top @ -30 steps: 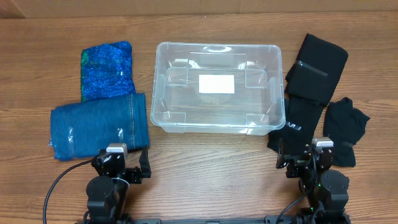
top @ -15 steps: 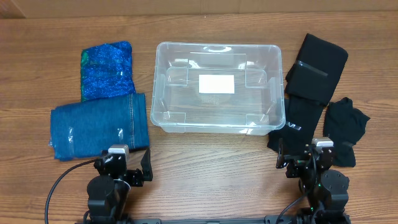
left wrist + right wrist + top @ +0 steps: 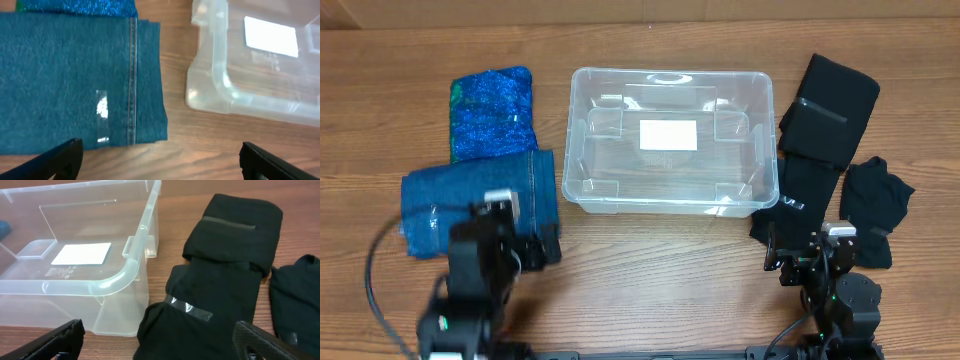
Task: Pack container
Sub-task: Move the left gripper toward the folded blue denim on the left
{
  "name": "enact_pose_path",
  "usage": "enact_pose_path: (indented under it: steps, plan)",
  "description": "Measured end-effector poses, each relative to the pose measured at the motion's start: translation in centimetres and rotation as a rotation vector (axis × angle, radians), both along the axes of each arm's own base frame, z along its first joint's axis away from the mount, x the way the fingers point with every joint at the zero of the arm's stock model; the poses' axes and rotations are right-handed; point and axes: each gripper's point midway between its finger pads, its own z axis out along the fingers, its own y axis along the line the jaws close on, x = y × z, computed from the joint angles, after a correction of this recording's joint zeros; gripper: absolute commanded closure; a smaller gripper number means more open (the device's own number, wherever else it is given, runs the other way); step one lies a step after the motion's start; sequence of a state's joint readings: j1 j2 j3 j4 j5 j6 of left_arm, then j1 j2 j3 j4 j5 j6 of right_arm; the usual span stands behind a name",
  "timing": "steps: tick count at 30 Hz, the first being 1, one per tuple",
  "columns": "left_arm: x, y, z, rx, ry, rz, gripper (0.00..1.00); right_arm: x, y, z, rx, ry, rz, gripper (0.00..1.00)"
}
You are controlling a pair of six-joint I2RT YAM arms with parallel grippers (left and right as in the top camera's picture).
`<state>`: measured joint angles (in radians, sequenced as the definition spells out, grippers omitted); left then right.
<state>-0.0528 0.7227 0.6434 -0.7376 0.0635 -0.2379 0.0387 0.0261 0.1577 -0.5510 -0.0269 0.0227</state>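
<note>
Container (image 3: 620,172), partly out of frame in both wrist views

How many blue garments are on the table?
2. The sparkly blue garment lies left of the container; the denim garment lies nearer the robot, partly under the left arm.

Wood-grain table (image 3: 650,270) fills the view (brown, evenly lit); paler strip (image 3: 620,10) along the far edge.
</note>
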Motion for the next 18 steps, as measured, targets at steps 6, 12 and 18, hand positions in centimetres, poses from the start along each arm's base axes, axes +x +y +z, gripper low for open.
enact_pose_path:
  steps: [6, 12, 18]
  plan:
    - [4.3, 0.0, 5.1, 0.024, 0.166, 0.001, 0.0, 0.0, 0.0, 0.0, 0.0, -0.001, 0.0, 0.0]
    - [7.1, 4.4, 7.0, -0.001, 0.26, 0.153, 0.0, 0.0, 0.0, 0.0, 0.001, -0.002, 0.0, 0.0]
    - [5.7, 14.7, 3.8, -0.153, 0.405, 0.456, 0.0, 0.0, 0.0, 0.0, 0.0, -0.001, 0.0, 0.0]
